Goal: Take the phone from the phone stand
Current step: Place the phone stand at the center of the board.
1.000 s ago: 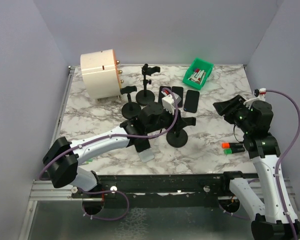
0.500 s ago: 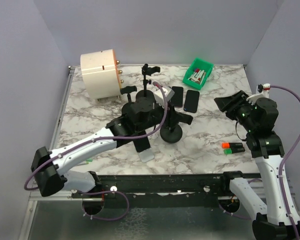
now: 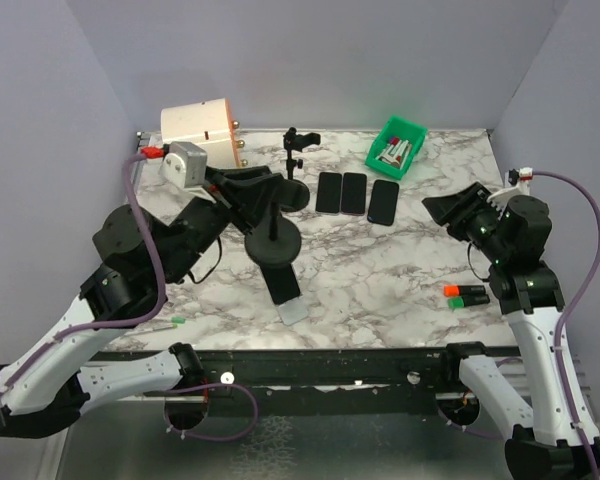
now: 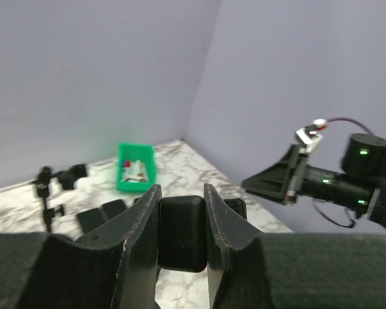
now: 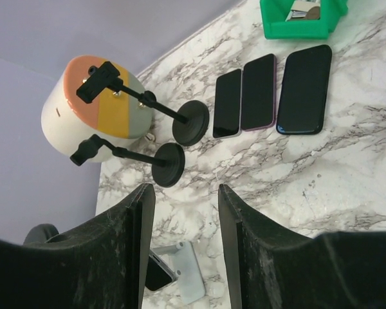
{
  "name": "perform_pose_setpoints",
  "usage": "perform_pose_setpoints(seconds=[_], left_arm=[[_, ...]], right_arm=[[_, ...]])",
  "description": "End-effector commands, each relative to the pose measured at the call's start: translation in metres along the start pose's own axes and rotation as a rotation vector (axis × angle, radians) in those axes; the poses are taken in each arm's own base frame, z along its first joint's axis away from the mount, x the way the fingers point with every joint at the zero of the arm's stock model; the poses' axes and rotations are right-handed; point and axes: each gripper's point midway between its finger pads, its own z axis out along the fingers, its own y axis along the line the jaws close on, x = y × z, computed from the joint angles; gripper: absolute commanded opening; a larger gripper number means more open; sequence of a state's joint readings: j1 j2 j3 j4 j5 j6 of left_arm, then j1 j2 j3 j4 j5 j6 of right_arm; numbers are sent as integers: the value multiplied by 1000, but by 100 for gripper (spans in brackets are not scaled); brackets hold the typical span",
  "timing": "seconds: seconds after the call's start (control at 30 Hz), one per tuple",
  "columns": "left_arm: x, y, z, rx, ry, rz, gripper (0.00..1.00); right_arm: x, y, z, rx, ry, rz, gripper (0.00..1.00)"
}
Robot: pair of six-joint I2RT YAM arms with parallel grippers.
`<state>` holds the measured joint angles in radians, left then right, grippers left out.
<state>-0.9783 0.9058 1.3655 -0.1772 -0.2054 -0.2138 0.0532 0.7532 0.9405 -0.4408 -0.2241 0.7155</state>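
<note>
A black phone leans on a small light-grey phone stand near the table's front edge. The right wrist view shows the same phone and phone stand. My left gripper is raised behind them, well clear of the phone. It is shut on the black head of a black round-base stand. My right gripper hovers at the right side, fingers apart with nothing between them.
Three dark phones lie flat at the back middle. Behind them is a green bin and to their left an upright black clamp stand. A white and orange cylinder lies back left. Orange and green markers lie right.
My left arm has pulled back and risen to the left, taking the black round-base stand from centre-right to centre. The three flat phones are now uncovered. The right arm barely moved.
</note>
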Motion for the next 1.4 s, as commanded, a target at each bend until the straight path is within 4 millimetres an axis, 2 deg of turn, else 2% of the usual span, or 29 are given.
perform_pose_setpoints(seconds=[0.0, 0.13, 0.37, 0.6, 0.8, 0.93, 1.0, 1.2, 1.37], left_arm=[[-1, 64, -27, -313, 8, 156, 0], [14, 99, -41, -496, 63, 240, 0], [28, 133, -64, -676, 77, 331, 0], [71, 156, -60, -753, 118, 353, 0], [90, 204, -61, -825, 125, 263, 0], [97, 225, -65, -850, 105, 236, 0], [110, 235, -64, -862, 119, 220, 0], [134, 256, -60, -898, 75, 138, 0], [154, 272, -61, -942, 90, 101, 0]], right_arm=[[6, 13, 4, -68, 37, 7, 48], [9, 16, 7, -87, 53, 16, 48], [12, 15, 8, -91, 62, 23, 47], [16, 15, 8, -101, 74, 32, 47], [18, 17, 6, -105, 77, 21, 47], [21, 16, 6, -104, 79, 16, 47], [23, 14, 8, -105, 82, 18, 47], [28, 12, 10, -111, 93, 14, 47], [40, 22, 13, -206, 143, -40, 47]])
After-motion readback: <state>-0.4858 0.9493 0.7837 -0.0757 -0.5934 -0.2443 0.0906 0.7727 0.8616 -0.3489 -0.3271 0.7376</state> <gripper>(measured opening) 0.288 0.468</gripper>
